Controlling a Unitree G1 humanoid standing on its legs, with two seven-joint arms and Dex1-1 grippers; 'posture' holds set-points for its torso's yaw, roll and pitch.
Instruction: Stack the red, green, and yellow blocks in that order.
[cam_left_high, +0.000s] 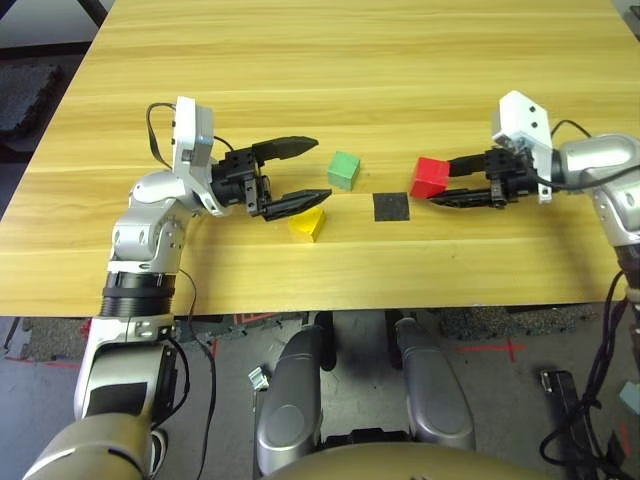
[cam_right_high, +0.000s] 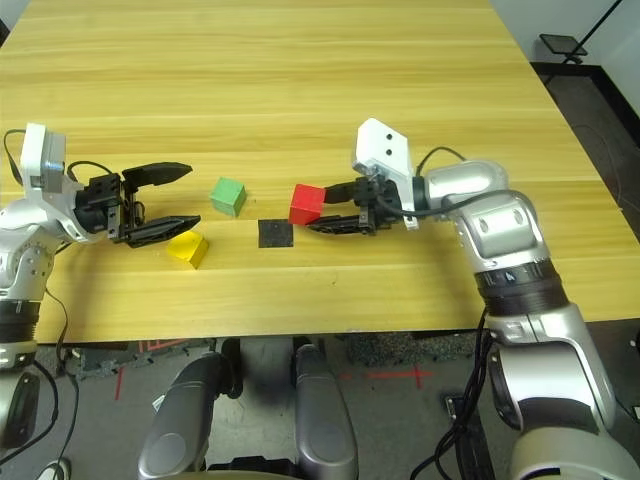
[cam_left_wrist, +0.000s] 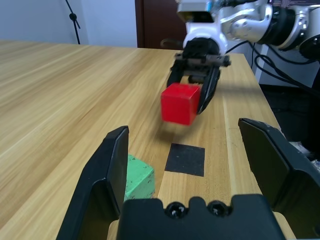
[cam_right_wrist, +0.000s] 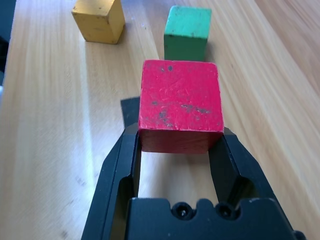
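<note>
My right gripper (cam_left_high: 440, 182) is shut on the red block (cam_left_high: 430, 177) and holds it a little above the table, just right of a flat black square patch (cam_left_high: 391, 207). In the right wrist view the red block (cam_right_wrist: 180, 105) sits between both fingers. The green block (cam_left_high: 343, 169) rests on the table left of the patch. The yellow block (cam_left_high: 308, 224) lies nearer the front edge, turned at an angle. My left gripper (cam_left_high: 320, 170) stands open and empty, pointing right, its far finger reaching toward the green block and its near finger's tip just over the yellow block.
The wooden table (cam_left_high: 330, 60) stretches bare behind the blocks. Its front edge runs close below the yellow block and the black patch.
</note>
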